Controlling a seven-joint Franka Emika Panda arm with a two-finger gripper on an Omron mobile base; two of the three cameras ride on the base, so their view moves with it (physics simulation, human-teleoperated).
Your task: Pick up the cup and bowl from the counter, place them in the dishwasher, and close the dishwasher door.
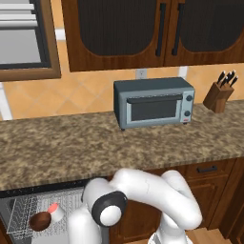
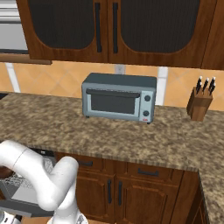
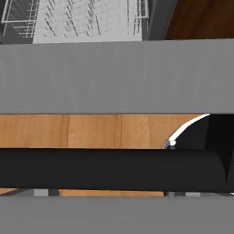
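The dark brown bowl (image 1: 40,221) and the white cup (image 1: 55,211) with its pinkish-red inside lie side by side in the white wire rack (image 1: 19,209) of the dishwasher, below the granite counter (image 1: 71,143). My arm (image 1: 143,190) bends down low to the left in front of it. The hand view looks at close range onto the grey dishwasher door (image 3: 114,77) and its dark bar handle (image 3: 114,169), with wooden floor between them and the rack (image 3: 87,18) beyond. Nothing is held in the gripper.
A grey toaster oven (image 1: 153,102) stands at the back of the counter, with a knife block (image 1: 219,93) to its right. Brown cabinet doors (image 2: 113,188) run under the counter to the right of the dishwasher. Dark wall cabinets (image 2: 109,30) hang above.
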